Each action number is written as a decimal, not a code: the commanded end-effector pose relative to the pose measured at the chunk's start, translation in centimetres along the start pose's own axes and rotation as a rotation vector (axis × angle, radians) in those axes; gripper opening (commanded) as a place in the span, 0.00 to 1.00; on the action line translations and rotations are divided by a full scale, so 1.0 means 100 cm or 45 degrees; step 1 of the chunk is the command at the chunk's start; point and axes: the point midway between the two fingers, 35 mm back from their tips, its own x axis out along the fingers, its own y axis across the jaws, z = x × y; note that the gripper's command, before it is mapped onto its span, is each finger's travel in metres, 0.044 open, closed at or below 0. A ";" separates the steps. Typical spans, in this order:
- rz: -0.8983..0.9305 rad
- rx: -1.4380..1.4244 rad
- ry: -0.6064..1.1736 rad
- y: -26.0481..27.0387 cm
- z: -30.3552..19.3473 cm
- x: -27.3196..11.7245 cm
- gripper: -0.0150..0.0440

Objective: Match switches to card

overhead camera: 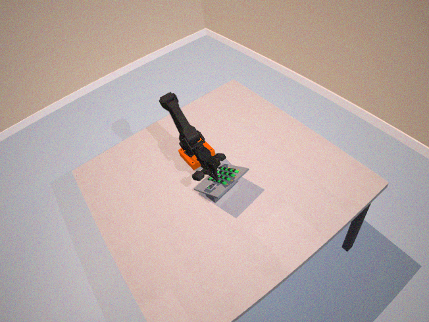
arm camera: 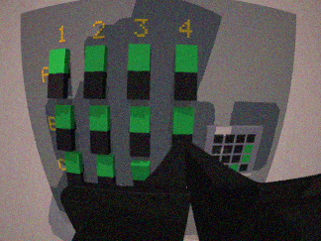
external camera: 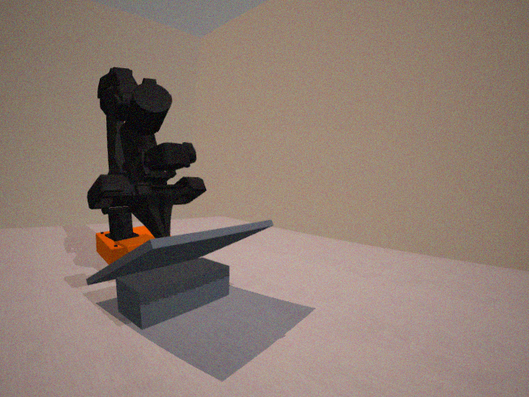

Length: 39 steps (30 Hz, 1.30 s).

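The tilted grey panel (overhead camera: 219, 192) (external camera: 194, 248) (arm camera: 258, 58) carries green and black switches in columns 1 to 4. In the wrist view, switch A1 (arm camera: 58, 62) is a brighter green than its row neighbours. Row C shows partly, and anything nearer is hidden by my fingers. My gripper (overhead camera: 216, 180) (arm camera: 181, 146) is shut and empty. Its tips are at the near half of switch B4 (arm camera: 183, 121) and cover it; contact cannot be told. The card (overhead camera: 210, 186) (arm camera: 235, 143) has a dark far row, then two rows with green at the right end. Its nearest row is partly hidden, with one green square visible.
The panel rests on a grey block (external camera: 176, 291) on the pale table (overhead camera: 304, 193). The orange arm base (overhead camera: 193, 161) (external camera: 110, 251) stands close behind the panel's near side. The panel's raised far edge sticks out past the block.
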 end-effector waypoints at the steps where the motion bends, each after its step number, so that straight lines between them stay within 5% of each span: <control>1: 0.001 0.005 0.005 0.000 -0.001 0.002 0.25; 10: 0.001 0.005 0.004 0.000 -0.001 0.003 0.25; 17: 0.001 0.004 0.040 0.000 0.002 -0.063 0.25; 31: 0.005 0.006 0.042 0.029 -0.019 -0.063 0.25; 39: 0.005 0.006 0.074 0.030 -0.019 -0.028 0.25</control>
